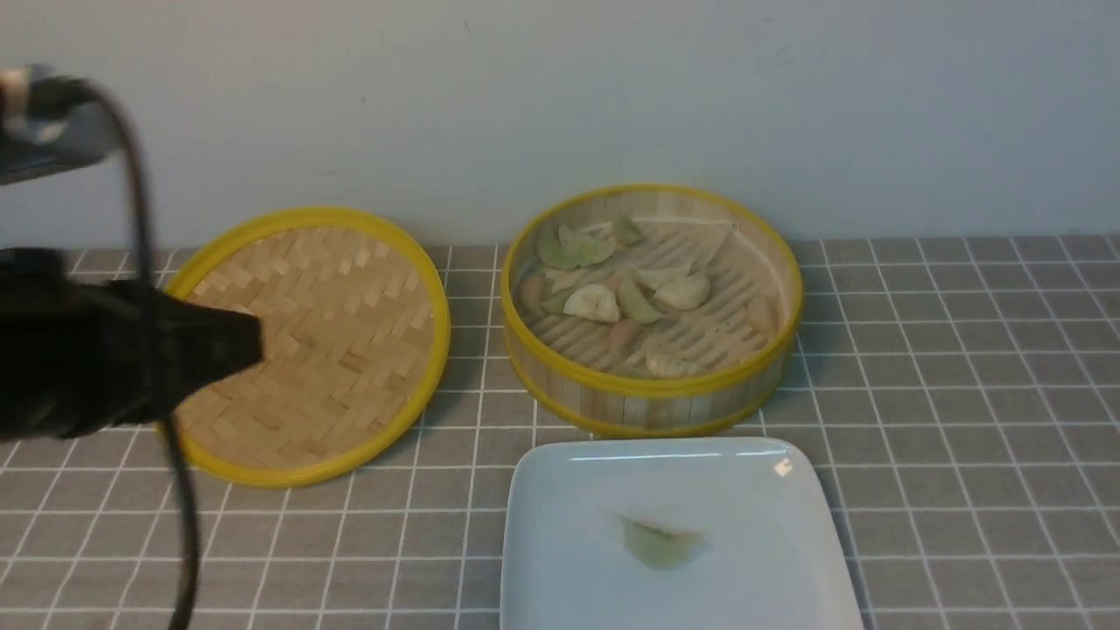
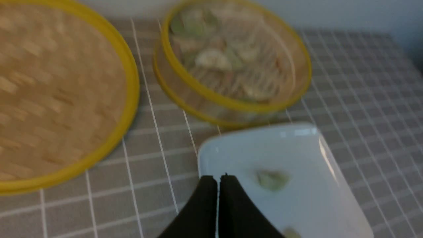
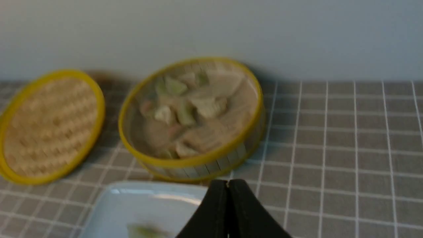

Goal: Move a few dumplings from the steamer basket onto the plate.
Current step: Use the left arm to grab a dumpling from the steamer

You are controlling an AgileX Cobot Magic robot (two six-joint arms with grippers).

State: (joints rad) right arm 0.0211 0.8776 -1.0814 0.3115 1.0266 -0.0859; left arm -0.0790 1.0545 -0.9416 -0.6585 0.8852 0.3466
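Note:
The steamer basket stands at the back centre and holds several dumplings, green, cream and pinkish. The white plate lies just in front of it with one pale green dumpling near its middle. In the left wrist view a second pale piece shows on the plate at the frame edge. My left gripper is shut and empty, left of the plate; in the front view it shows over the lid. My right gripper is shut and empty, high above the table and in front of the basket. It is out of the front view.
A shallow woven bamboo lid with a yellow rim lies left of the basket. It also shows in both wrist views. The table has a grey checked cloth. A pale wall rises close behind the basket.

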